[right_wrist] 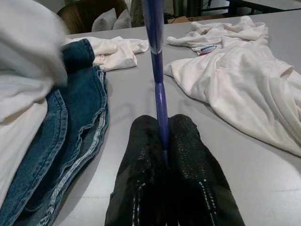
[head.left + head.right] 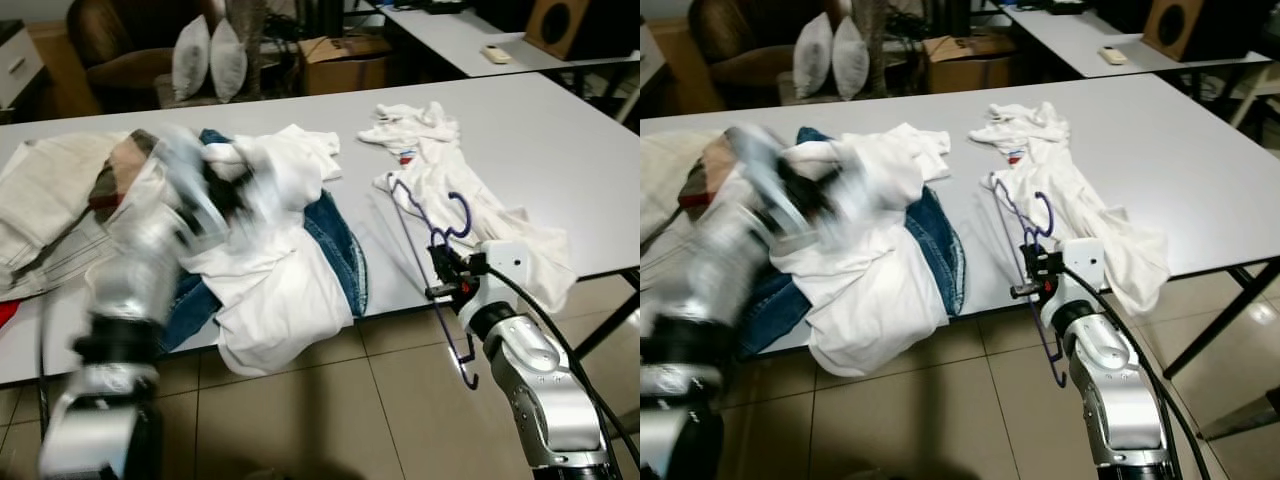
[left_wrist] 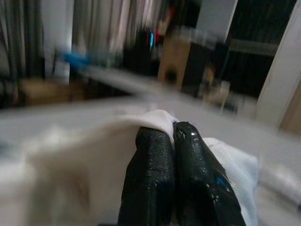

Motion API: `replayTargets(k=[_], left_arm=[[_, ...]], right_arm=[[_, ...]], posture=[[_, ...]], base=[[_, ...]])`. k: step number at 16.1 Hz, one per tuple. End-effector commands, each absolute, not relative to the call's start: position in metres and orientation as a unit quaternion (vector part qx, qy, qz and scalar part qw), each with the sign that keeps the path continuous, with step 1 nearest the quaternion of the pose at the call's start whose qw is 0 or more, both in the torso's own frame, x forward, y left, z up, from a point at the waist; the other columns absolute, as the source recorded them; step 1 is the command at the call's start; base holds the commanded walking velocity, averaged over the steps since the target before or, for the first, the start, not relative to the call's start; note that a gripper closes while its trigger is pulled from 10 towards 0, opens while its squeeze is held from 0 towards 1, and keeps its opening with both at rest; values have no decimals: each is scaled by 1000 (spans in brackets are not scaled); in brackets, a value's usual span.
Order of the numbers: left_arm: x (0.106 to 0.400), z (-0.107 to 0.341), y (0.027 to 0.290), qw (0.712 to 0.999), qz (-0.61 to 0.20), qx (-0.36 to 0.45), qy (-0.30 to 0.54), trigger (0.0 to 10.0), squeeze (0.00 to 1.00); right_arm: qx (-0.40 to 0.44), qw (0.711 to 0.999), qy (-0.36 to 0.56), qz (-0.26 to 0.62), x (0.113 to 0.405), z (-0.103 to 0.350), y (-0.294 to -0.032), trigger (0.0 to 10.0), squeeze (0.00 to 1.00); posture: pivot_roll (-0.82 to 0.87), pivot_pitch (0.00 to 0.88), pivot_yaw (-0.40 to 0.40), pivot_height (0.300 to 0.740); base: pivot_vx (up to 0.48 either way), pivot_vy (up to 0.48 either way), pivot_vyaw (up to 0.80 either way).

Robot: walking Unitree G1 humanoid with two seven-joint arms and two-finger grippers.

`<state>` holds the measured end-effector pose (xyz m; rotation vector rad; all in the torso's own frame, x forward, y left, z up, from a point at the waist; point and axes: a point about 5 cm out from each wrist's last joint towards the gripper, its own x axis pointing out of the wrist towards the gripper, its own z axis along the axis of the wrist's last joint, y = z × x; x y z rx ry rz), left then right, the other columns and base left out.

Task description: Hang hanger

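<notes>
A thin purple hanger (image 2: 420,235) leans over the table's front edge, its hook (image 2: 460,215) held up in front of a crumpled white shirt (image 2: 470,200). My right gripper (image 2: 440,270) is shut on the hanger's rod (image 1: 155,56), just off the table edge. My left gripper (image 2: 225,190) is blurred by motion above the clothes pile. Its fingertips (image 3: 173,129) are pressed together on a fold of the white garment (image 2: 270,270). That garment lies over blue jeans (image 2: 340,245).
The grey table (image 2: 560,130) spans the view, with beige clothes (image 2: 50,190) heaped at its left end. Behind it stand two pillows (image 2: 208,55), a cardboard box (image 2: 345,62) and a second table (image 2: 450,35). Tiled floor (image 2: 300,410) lies in front.
</notes>
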<state>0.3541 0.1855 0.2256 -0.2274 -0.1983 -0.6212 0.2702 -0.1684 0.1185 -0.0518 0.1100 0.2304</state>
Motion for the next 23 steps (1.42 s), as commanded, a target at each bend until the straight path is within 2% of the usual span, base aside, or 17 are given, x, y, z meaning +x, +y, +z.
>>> replayTargets(k=[1,2,5,8,11,13,14,17,19,20,21,22,23], left_arm=[[348,277,202,906,-325,-188,-197,0,0],[343,297,210,889,-333,-211,-232,0,0],[345,299,220,905,-322,-173,-217,0,0],[344,298,222,901,-318,-201,-218,0,0],[342,313,228,878,-306,-252,-267,0,0],[333,336,246,824,-306,-325,-349,0,0],[331,337,247,818,-312,-332,-352,0,0],[330,301,228,869,-369,-230,-237,0,0],[327,250,216,914,-387,-72,-100,0,0],[320,225,213,914,-404,2,-38,0,0],[304,201,217,902,-428,52,30,0,0],[283,183,224,884,-452,75,95,0,0],[275,181,229,879,-457,71,115,0,0]], right_arm=[[-18,992,56,111,272,117,-168,10000,0],[-16,992,56,110,273,116,-168,10000,0],[-15,992,55,110,274,116,-166,10000,0],[-13,993,54,105,272,116,-169,10000,0],[-14,993,53,101,272,117,-171,10000,0],[-14,994,48,99,274,118,-173,10000,0],[-14,994,49,100,274,118,-172,10000,0],[-18,993,52,108,275,116,-169,10000,0],[-23,992,56,114,275,114,-166,10000,0],[-25,991,57,117,276,113,-165,10000,0],[-27,990,58,122,277,113,-164,10000,0],[-30,990,59,126,277,113,-164,10000,0],[-30,990,59,126,277,113,-164,10000,0]], posture=[[-7,0,64,740],[-7,0,64,740],[-3,0,71,740],[-11,0,78,740],[-13,0,75,740],[-8,0,70,740],[-6,0,69,740],[2,0,64,740],[13,0,54,740],[15,0,52,740],[19,0,47,740],[23,0,42,740],[26,0,40,740]], base=[[0,0,0],[0,0,0],[0,0,0],[0,0,0],[0,0,0],[0,0,0],[0,0,0],[0,0,0],[0,0,0],[0,0,0],[0,0,0],[0,0,0],[0,0,0]])
